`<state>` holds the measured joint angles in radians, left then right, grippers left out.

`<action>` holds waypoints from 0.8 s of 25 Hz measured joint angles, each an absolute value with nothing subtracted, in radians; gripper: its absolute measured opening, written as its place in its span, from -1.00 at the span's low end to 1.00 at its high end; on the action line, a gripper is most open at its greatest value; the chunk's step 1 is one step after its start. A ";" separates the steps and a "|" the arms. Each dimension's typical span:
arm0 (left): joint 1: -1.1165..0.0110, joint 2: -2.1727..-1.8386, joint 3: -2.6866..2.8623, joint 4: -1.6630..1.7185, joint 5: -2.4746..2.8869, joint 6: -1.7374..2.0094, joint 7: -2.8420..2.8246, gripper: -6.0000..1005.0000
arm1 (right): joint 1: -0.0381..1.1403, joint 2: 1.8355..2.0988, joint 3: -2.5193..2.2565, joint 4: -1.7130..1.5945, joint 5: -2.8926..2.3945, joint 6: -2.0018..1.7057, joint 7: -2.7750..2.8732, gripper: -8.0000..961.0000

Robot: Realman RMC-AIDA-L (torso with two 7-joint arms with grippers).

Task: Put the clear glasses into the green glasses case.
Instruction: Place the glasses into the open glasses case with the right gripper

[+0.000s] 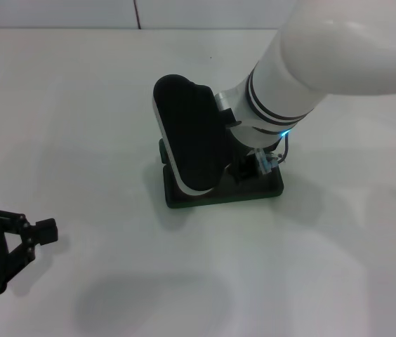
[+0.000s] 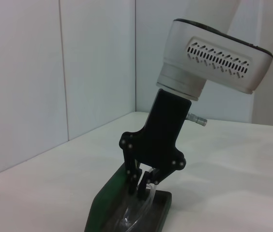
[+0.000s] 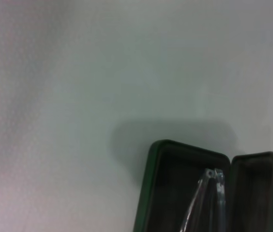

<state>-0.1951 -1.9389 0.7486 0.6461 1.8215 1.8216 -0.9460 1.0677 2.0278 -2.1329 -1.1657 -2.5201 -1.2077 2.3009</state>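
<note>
The green glasses case [image 1: 205, 199] lies open at the middle of the table, its dark lining showing in the right wrist view [image 3: 168, 193]. My right arm reaches down over it from the right. In the left wrist view my right gripper [image 2: 144, 188] stands upright in the case [image 2: 108, 203], its fingers close together on the clear glasses [image 2: 135, 213]. The lens of the glasses rests low inside the case. Their thin clear arms [image 3: 205, 195] run across the lining. My left gripper [image 1: 24, 256] is parked nearly shut near the table's front left, holding nothing.
The white table [image 1: 78, 105] spreads out around the case. White wall panels [image 2: 39, 72] stand behind it. My right arm's white and black wrist housing [image 1: 187, 133] covers most of the case from above.
</note>
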 joint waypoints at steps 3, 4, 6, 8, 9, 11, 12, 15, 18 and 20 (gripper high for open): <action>-0.195 -1.939 0.749 0.645 1.822 1.822 -0.945 -0.89 | 1.068 2.028 -2.131 -1.166 -2.513 -1.209 2.300 -0.72; -0.195 -1.939 0.749 0.645 1.822 1.822 -0.944 -0.89 | 1.068 2.028 -2.130 -1.166 -2.509 -1.209 2.300 -0.72; -0.195 -1.939 0.749 0.644 1.822 1.822 -0.943 -0.89 | 1.070 2.028 -2.127 -1.165 -2.506 -1.210 2.298 -0.72; -0.194 -1.939 0.749 0.644 1.822 1.822 -0.941 -0.89 | 1.071 2.028 -2.127 -1.164 -2.506 -1.210 2.295 -0.72; -0.193 -1.939 0.749 0.644 1.822 1.822 -0.939 -0.89 | 1.071 2.028 -2.126 -1.163 -2.505 -1.209 2.293 -0.72; -0.191 -1.940 0.749 0.644 1.822 1.822 -0.936 -0.89 | 1.071 2.028 -2.127 -1.162 -2.505 -1.207 2.290 -0.71; -0.190 -1.940 0.749 0.644 1.822 1.821 -0.936 -0.89 | 1.071 2.028 -2.127 -1.161 -2.505 -1.207 2.289 -0.71; -0.190 -1.940 0.749 0.643 1.822 1.815 -0.936 -0.89 | 1.074 2.028 -2.131 -1.155 -2.505 -1.205 2.288 -0.71; -0.189 -1.940 0.749 0.643 1.822 1.811 -0.936 -0.89 | 1.075 2.028 -2.134 -1.153 -2.505 -1.205 2.288 -0.71; -0.188 -1.941 0.749 0.643 1.822 1.810 -0.936 -0.89 | 1.079 2.028 -2.138 -1.151 -2.505 -1.208 2.288 -0.71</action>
